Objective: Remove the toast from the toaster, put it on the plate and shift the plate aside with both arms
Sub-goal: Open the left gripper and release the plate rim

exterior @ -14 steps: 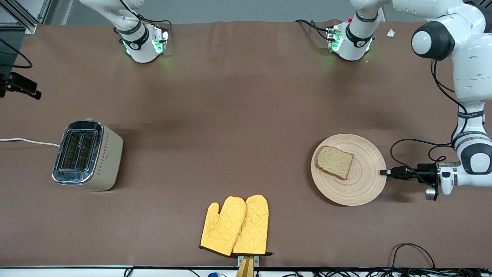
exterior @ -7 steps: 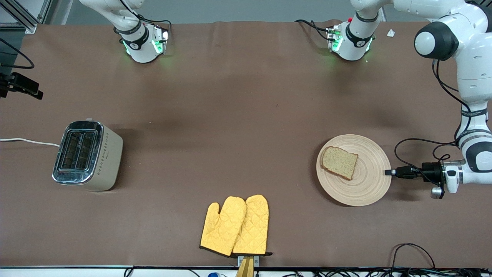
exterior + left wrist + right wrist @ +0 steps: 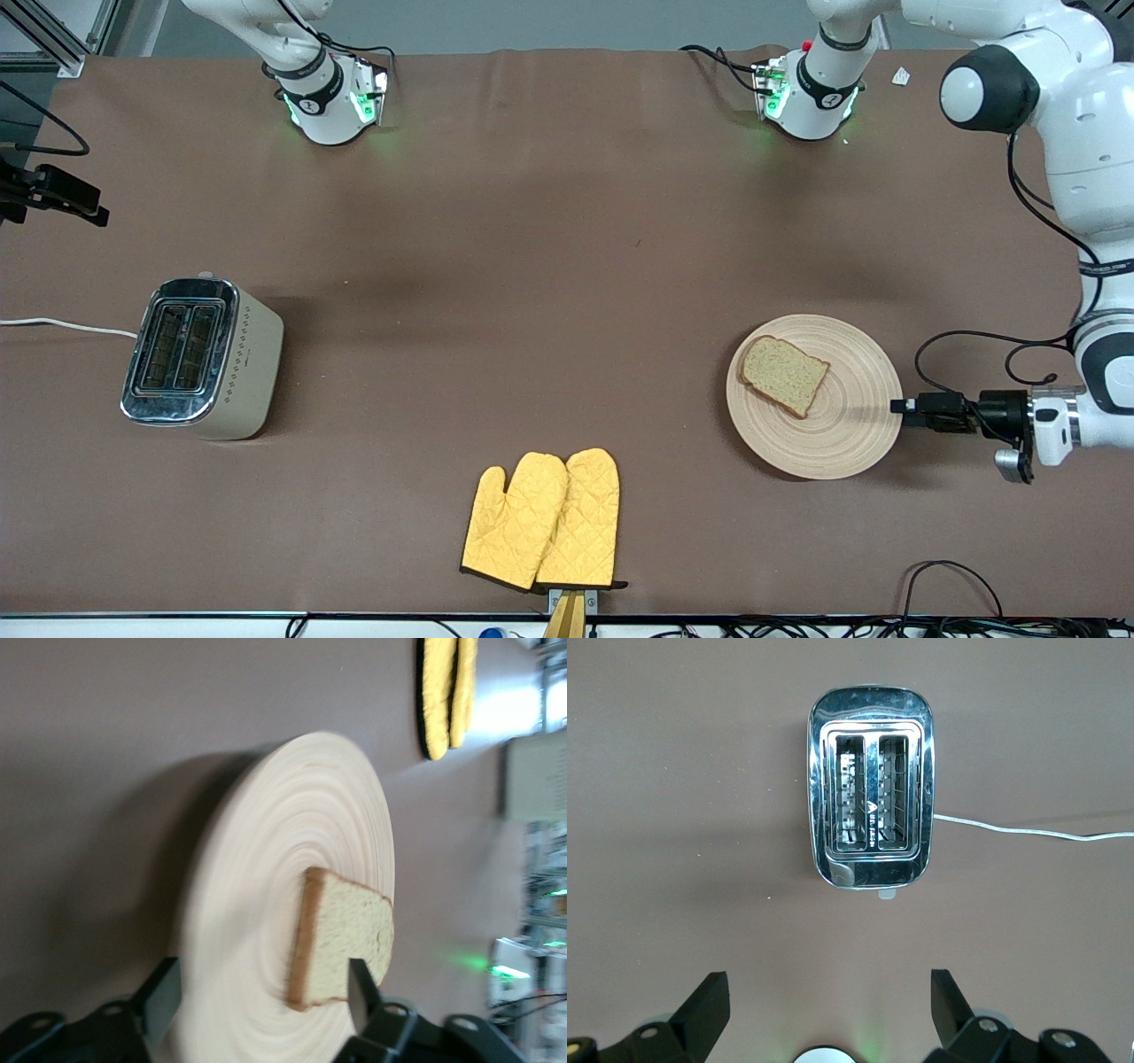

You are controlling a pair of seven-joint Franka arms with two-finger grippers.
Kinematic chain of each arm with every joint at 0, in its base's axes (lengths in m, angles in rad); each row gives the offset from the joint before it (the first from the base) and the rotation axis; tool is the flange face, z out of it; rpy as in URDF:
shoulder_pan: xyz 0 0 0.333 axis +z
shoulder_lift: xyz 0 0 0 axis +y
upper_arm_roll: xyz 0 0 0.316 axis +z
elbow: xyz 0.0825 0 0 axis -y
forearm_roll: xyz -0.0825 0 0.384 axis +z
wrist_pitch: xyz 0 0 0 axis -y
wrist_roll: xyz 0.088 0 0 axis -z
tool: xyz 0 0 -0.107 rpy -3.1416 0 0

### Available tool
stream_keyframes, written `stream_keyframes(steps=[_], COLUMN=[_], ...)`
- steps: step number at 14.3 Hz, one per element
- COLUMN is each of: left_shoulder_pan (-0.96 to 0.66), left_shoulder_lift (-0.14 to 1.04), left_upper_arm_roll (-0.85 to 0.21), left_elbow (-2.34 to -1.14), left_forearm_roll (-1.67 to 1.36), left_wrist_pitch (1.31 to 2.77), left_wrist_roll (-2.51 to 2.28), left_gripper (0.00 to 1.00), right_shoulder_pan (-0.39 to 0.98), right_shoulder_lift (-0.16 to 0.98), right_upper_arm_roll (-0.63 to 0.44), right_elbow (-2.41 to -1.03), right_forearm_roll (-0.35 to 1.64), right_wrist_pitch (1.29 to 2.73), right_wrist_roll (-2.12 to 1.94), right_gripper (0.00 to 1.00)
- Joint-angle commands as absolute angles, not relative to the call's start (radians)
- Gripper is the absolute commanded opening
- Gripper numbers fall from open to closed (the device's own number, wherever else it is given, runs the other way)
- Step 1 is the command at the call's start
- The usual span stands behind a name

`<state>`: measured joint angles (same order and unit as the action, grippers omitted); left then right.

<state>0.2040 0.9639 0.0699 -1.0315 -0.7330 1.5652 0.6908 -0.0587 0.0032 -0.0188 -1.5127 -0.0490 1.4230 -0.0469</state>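
Observation:
The toast lies flat on the round beige plate, toward the left arm's end of the table. My left gripper is tilted and a little above the table at the plate's rim on that end. In the left wrist view the left gripper is open, its fingers wide apart with the plate rim between them and the toast just ahead. My right gripper is open and empty, high above the table, looking down on the toaster. Only a black part of it shows at the front view's edge.
A silver toaster with two empty slots stands toward the right arm's end; it also shows in the right wrist view, with a white cord. Two yellow oven mitts lie near the table's front edge.
The plate with the toast has slid a little toward the left arm's end and slightly nearer the front camera, together with my left gripper. The right hand shifted slightly.

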Motion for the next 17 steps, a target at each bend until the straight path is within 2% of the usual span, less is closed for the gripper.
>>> stream_keyframes(steps=[1,5,8,10,13,17], left_shoulder_pan=[0.065,-0.196,-0.447,-0.546,-0.552,-0.503], left_shoulder_lift=[0.885,0.792,0.727,0.678,0.618,0.601], left_upper_arm_roll=[0.150,0.349,0.617,0.736,0.750,0.747], left_elbow=[-0.974,-0.956,-0.959,-0.965,-0.966,-0.966], left_forearm_roll=[-0.638,-0.534,-0.500,-0.499,-0.442,-0.433], left_wrist_pitch=[1.563,1.574,1.568,1.552,1.516,1.509], left_wrist_roll=[0.589,0.499,0.408,0.329,0.331,0.383], left_gripper=[1.00,1.00,1.00,1.00,1.00,1.00], right_shoulder_pan=[-0.057,-0.058,-0.058,-0.058,-0.058,-0.058], right_shoulder_lift=[-0.026,-0.026,-0.026,-0.026,-0.026,-0.026], right_upper_arm_roll=[-0.017,-0.017,-0.017,-0.017,-0.017,-0.017], right_elbow=[-1.542,-1.542,-1.542,-1.542,-1.542,-1.542], right_forearm_roll=[-0.051,-0.051,-0.051,-0.051,-0.051,-0.051], right_wrist_pitch=[1.424,1.424,1.424,1.424,1.424,1.424], right_wrist_roll=[-0.029,-0.029,-0.029,-0.029,-0.029,-0.029], right_gripper=[1.00,1.00,1.00,1.00,1.00,1.00])
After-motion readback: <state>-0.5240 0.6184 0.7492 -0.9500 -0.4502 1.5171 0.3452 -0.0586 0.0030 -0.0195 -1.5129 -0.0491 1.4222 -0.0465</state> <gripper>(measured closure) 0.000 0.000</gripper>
